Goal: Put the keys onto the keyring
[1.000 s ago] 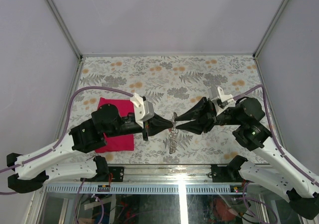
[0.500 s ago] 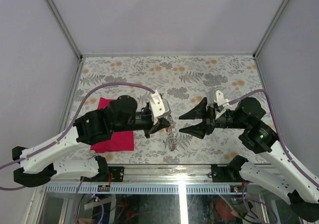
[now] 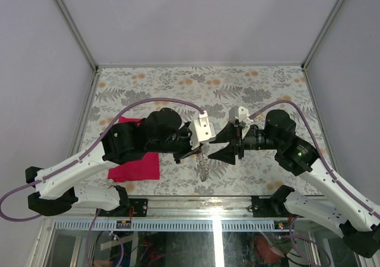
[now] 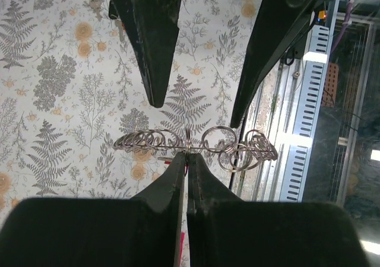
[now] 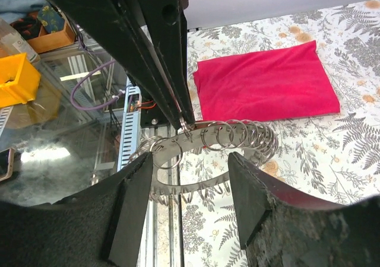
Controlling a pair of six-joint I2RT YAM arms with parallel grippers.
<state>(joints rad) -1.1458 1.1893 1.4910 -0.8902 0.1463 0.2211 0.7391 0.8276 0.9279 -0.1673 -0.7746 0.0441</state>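
The keyring (image 4: 145,141) is held clear of the table (image 3: 178,83) by the left gripper (image 4: 187,158), whose fingers are pressed tight together on one ring while the rest of the chain is left to dangle. Within the last second it has been let go by the right gripper (image 5: 191,158), which is now spread wide either side of the coil with nothing held, so the handover is judged done. What are taken for the keys (image 4: 95,5), glimpsed farther out, are not yet threaded.

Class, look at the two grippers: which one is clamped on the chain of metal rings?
The left gripper: its fingers are pinched shut on the keyring. The right gripper stands open, its fingers apart on either side of the rings.
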